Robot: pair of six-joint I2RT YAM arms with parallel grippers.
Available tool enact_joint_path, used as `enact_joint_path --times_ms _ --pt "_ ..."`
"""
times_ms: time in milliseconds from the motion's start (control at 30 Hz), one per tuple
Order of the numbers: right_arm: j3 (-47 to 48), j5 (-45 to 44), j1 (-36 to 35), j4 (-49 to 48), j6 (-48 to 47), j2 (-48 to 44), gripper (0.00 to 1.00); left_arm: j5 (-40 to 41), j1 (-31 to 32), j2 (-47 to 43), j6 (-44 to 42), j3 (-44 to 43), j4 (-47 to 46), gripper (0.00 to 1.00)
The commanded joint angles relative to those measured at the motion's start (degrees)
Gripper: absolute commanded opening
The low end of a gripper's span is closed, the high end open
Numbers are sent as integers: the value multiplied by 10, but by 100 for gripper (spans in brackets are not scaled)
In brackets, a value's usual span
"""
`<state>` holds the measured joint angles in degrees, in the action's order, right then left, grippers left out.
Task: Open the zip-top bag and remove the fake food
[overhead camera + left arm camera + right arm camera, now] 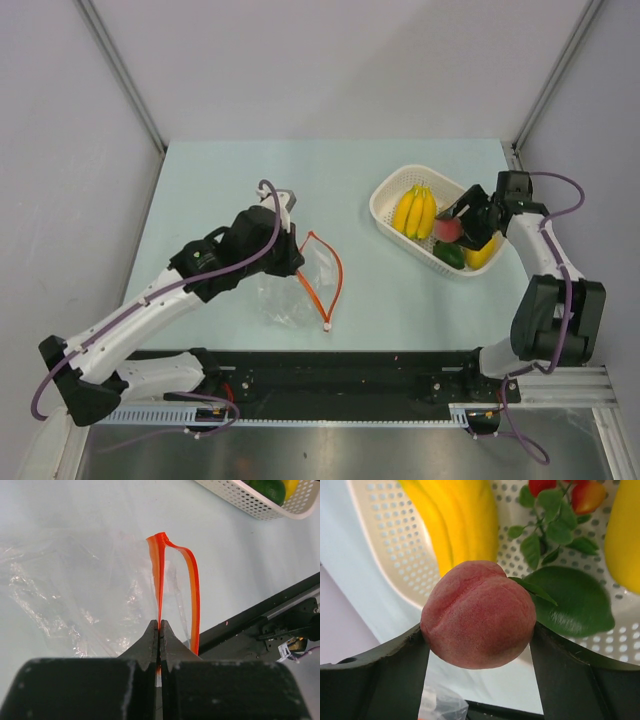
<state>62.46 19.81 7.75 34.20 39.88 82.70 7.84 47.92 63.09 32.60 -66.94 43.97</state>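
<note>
Clear crinkled plastic: the zip-top bag (290, 298) hangs over the pale tabletop (220, 190), left of centre, nearer the arm bases than the far edge. Its red zip strip (192, 590) is parted into a loop. The left claw (159, 629) grips the bag by one side of that strip, jaws pinched fully together. The other side bows free to the right.

The right claw (479, 630) is spread wide around a reddish peach (479, 605), both fingers touching its flanks. It is held over the white perforated basket (392, 195) at the far right of the tabletop.

In the basket: yellow banana bunch (415, 211) at the left end, dark green vegetable (449, 255) by the near rim, yellow fruit (484, 250) just right of it. Bag and basket are well apart.
</note>
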Motion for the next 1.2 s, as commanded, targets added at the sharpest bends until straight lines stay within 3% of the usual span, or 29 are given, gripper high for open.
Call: enact_joint_path --times_ms 0,267,333,500,700,867,1167 --pt "49 -21 10 -39 -34 51 50 9 -6 -29 -40 6 9 0" --pt "81 0 15 -26 -63 131 77 19 -31 -31 -46 -2 17 0" --pt "87 7 15 -18 -67 134 89 23 -35 -30 -40 -8 20 0" --pt "101 1 13 43 -101 122 99 21 -44 -25 -24 -8 22 0" --pt "98 -40 -26 129 -135 43 100 24 -62 -18 -12 -5 11 0" --pt "85 -84 -134 200 -137 -60 100 5 -116 27 -17 -25 12 0" --pt "-23 -88 -337 235 3 -248 100 74 -232 185 -85 -146 48 1"
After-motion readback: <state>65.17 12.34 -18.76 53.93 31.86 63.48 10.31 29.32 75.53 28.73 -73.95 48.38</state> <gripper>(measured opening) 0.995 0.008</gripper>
